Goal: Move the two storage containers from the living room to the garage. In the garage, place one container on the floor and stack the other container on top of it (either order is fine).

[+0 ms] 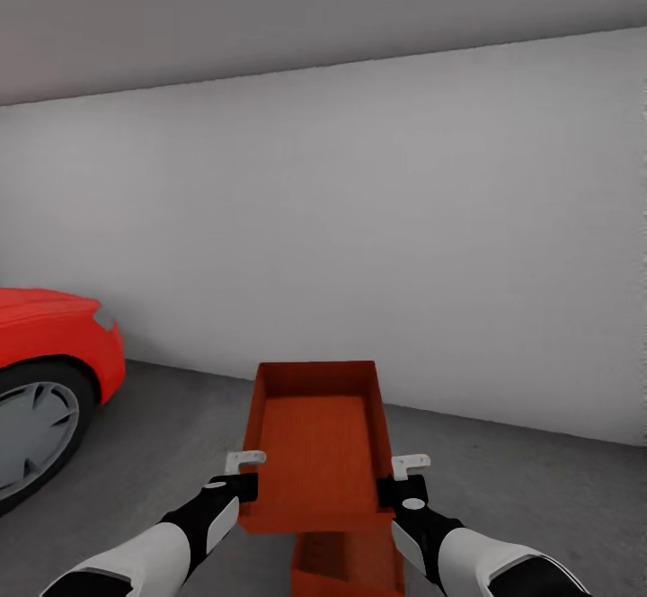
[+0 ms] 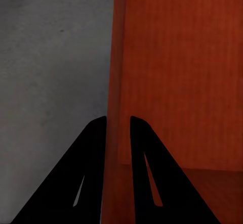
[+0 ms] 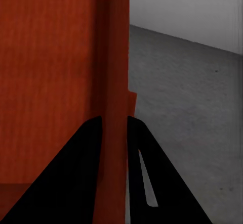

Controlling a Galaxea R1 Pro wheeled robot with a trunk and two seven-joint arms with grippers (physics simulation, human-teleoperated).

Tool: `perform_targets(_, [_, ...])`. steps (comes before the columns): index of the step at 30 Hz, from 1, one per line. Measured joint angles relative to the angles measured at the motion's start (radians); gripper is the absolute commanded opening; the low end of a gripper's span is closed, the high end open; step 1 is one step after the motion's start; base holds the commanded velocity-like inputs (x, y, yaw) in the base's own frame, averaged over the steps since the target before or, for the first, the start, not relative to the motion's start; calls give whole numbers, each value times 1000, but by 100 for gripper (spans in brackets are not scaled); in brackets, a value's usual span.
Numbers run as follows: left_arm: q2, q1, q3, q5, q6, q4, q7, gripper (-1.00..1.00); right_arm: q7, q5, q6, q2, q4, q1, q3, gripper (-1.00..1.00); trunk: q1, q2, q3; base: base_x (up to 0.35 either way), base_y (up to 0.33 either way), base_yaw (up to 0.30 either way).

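I hold a red-orange storage container (image 1: 319, 435) in the air between both arms, above the dark grey garage floor (image 1: 180, 426). My left gripper (image 1: 244, 487) is shut on its left wall (image 2: 117, 82), fingers straddling the rim. On the opposite wall (image 3: 115, 82) my right gripper (image 1: 388, 491) is shut the same way. Directly below, the second storage container (image 1: 346, 565) shows at the lower edge of the head view, partly hidden by the held one. Whether the two touch I cannot tell.
A red car (image 1: 45, 372) with a grey wheel stands at the left, about a metre from the bins. A plain pale grey wall (image 1: 359, 219) runs across ahead. Open concrete lies to the right (image 3: 192, 107) and left of the bins.
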Motion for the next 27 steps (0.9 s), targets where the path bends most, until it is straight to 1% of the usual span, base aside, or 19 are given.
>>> perform_targets(8, [0,0,0,0,1,-1,0,-100,0,0,0,0,0,0,0,-100,0,0,0,320,173,-247])
perform_targets(18, [0,0,-1,0,2,-2,1,-100,0,0,0,0,0,0,-1,-100,1,0,0,28,15,-245])
perform_targets(27, [0,0,-1,0,3,-2,1,-100,0,0,0,0,0,0,-1,-100,1,0,0,0,0,-36])
